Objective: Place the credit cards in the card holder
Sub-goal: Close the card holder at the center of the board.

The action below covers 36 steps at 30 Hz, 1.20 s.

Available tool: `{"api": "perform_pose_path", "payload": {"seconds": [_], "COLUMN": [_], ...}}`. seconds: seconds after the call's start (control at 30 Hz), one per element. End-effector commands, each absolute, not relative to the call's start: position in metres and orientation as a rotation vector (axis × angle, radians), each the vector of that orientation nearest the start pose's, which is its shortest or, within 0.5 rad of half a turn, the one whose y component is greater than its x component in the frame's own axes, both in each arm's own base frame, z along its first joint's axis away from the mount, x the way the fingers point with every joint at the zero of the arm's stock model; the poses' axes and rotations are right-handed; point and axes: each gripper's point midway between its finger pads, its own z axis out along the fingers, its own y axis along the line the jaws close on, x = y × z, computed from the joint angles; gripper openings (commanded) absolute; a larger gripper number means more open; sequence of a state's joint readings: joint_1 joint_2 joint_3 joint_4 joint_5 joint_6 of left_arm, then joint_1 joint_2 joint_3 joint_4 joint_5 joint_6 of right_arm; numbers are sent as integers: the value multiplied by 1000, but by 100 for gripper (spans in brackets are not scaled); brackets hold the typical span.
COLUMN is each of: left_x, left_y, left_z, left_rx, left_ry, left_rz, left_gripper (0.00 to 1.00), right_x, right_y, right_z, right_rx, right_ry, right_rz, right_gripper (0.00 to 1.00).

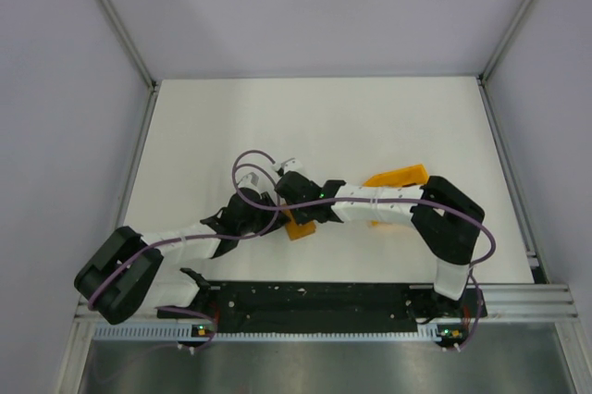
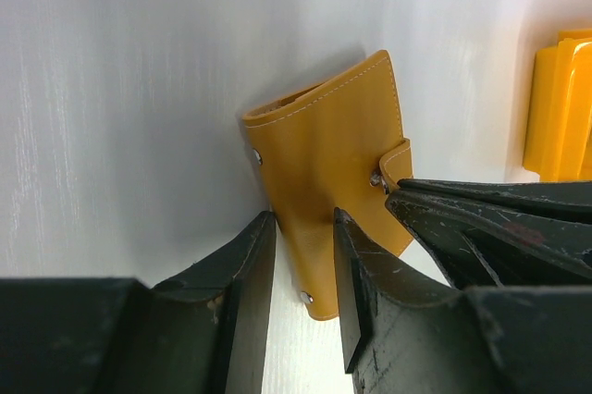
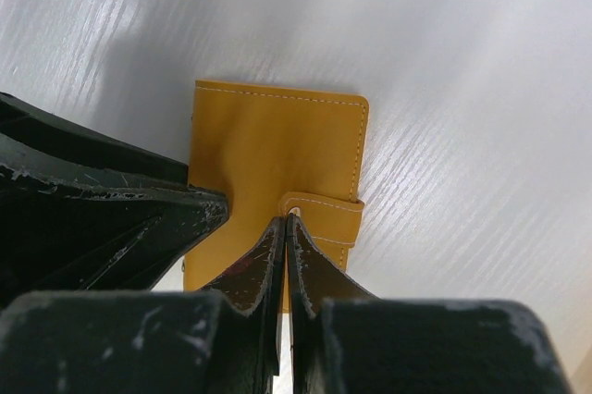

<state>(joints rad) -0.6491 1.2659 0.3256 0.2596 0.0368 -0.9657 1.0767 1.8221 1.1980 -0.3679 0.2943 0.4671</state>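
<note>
The card holder (image 1: 301, 230) is a small orange wallet lying closed on the white table, its snap strap fastened. It also shows in the left wrist view (image 2: 324, 158) and the right wrist view (image 3: 268, 144). My left gripper (image 2: 303, 220) is open, and its two fingers straddle the wallet's near corner. My right gripper (image 3: 289, 220) is shut, with its tips against the end of the strap tab (image 3: 324, 209) by the snap. Its fingers (image 2: 435, 209) also show in the left wrist view. Both grippers meet over the wallet in the top view. No credit card is in view.
An orange-yellow ridged object (image 1: 396, 175) lies on the table right of the wallet, behind my right forearm; it also shows at the right edge of the left wrist view (image 2: 562, 107). Metal frame rails (image 1: 504, 140) border the white table.
</note>
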Motion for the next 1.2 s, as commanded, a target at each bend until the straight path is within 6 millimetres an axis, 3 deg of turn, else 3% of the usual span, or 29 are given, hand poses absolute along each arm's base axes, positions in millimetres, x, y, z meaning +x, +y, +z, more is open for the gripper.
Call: {"api": "perform_pose_path", "payload": {"seconds": [0.0, 0.17, 0.4, 0.77, 1.17], "left_x": [227, 226, 226, 226, 224], "left_y": [-222, -222, -222, -224, -228], "left_z": [30, 30, 29, 27, 19], "left_rx": [-338, -337, -336, -322, -306], "left_ry": [2385, 2385, 2387, 2392, 2430], "left_rz": [-855, -852, -850, -859, -862], "left_gripper": [36, 36, 36, 36, 29], "right_x": [233, 241, 235, 235, 233], "right_y": [353, 345, 352, 366, 363], "right_z": [47, 62, 50, 51, 39], "right_rx": [-643, -613, -659, -657, -642], "right_ry": [2441, 2400, 2448, 2441, 2483], "right_rz": [225, 199, 250, 318, 294], "right_gripper": [0, 0, 0, 0, 0]}}
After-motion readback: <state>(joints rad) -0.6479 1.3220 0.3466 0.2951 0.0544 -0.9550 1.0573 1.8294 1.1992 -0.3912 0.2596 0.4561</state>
